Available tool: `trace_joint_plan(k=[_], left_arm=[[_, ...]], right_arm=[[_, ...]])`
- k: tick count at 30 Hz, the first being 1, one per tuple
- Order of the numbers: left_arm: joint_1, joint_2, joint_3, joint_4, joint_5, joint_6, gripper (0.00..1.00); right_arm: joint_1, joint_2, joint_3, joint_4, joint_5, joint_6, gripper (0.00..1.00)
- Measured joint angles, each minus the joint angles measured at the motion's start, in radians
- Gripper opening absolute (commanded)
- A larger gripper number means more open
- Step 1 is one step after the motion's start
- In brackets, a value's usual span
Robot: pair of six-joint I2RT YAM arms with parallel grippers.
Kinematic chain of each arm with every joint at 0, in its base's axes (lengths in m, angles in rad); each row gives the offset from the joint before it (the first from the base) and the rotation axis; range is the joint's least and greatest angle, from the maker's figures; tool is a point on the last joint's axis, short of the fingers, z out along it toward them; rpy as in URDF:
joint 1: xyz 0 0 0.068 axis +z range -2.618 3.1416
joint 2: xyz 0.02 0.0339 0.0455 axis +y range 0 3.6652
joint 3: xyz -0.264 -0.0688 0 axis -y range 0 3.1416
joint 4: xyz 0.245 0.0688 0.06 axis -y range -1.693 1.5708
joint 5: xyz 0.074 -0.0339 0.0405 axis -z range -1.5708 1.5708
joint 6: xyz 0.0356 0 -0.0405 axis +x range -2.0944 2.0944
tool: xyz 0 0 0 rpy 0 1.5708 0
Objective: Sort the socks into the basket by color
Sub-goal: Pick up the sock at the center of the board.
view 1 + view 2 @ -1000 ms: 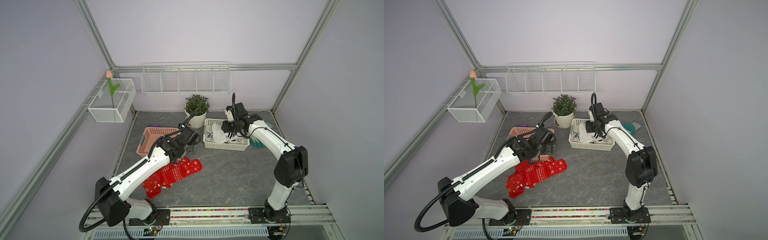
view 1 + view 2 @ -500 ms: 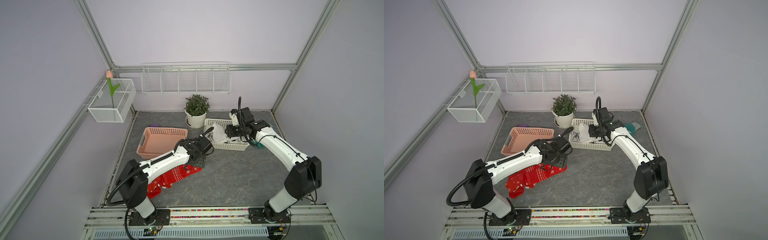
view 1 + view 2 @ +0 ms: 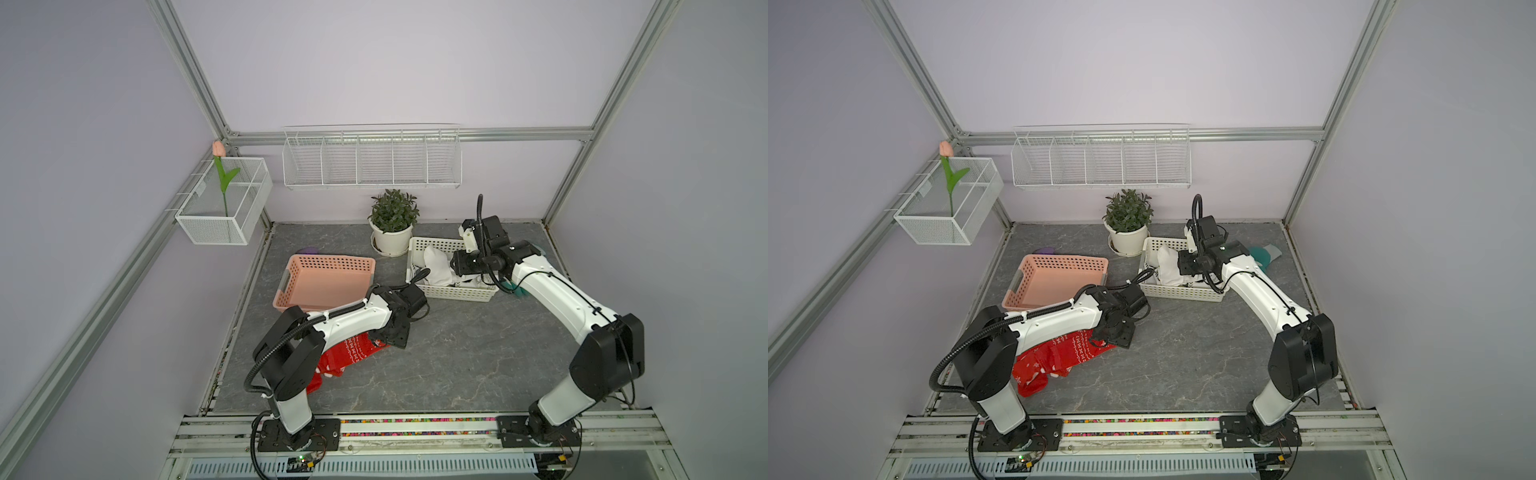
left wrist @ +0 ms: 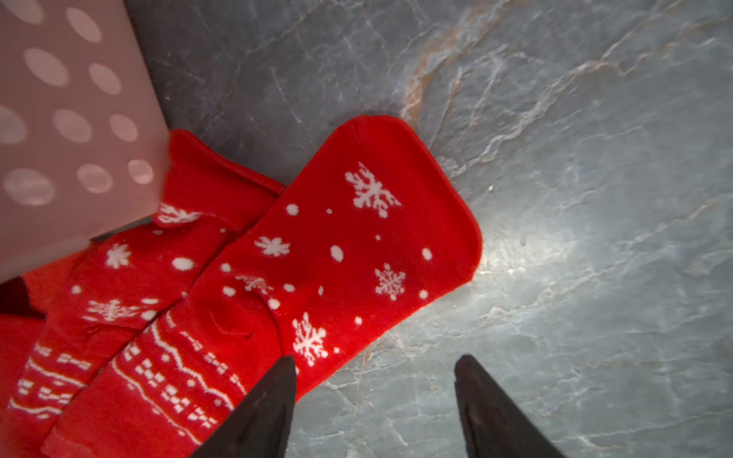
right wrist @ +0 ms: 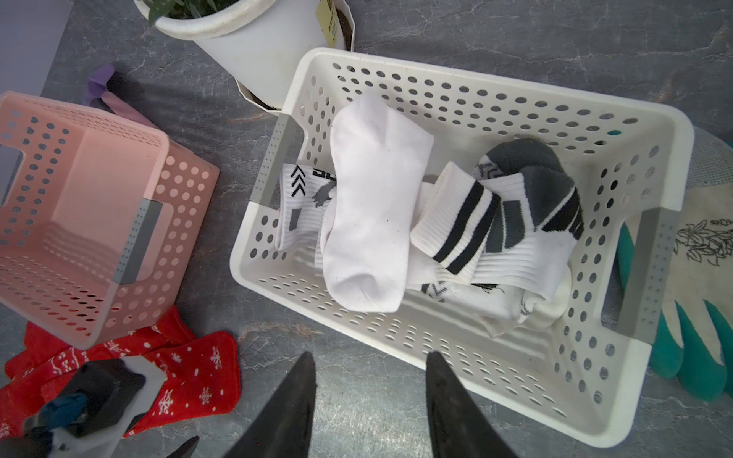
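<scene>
Our left gripper (image 4: 376, 359) hangs low over the red socks (image 4: 357, 257), jaws spread and holding nothing: one fingertip sits over the edge of a sock, its mate over bare table (image 4: 575, 198). Our right gripper (image 5: 371, 353) hovers above one long side of the white basket (image 5: 476, 81), jaws also apart and empty.

On the grey table we see no light-coloured sock lying loose. The white basket holds the white socks (image 5: 373, 206), one plain and several with black and grey stripes, heaped together, so we judge that half of the sorting finished. The pink basket (image 3: 324, 286) beside it is empty, and it sits flat, with one corner by the red pile. The red socks, snowflake-patterned, lie on the table at that corner, at least two overlapping. Our left arm hides the rest in both top views, so we cannot count them. None is in a basket yet. We reckon the red half is all that remains: pinch a sock, lift it clear of the basket corner, drop it in the pink basket, and repeat.

A teal-and-white glove (image 5: 694, 285) lies just outside the white basket and a small purple scrap (image 5: 103, 87) lies beyond the far side of the pink one; we take neither for a sock
</scene>
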Motion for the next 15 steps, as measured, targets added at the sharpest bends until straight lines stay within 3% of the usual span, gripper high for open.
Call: trace_joint_plan(k=[15], left_arm=[[0.046,0.069,-0.012,0.009,0.004,0.015,0.59]], right_arm=[[0.000,0.000,-0.017,-0.001,0.000,0.000,0.47]])
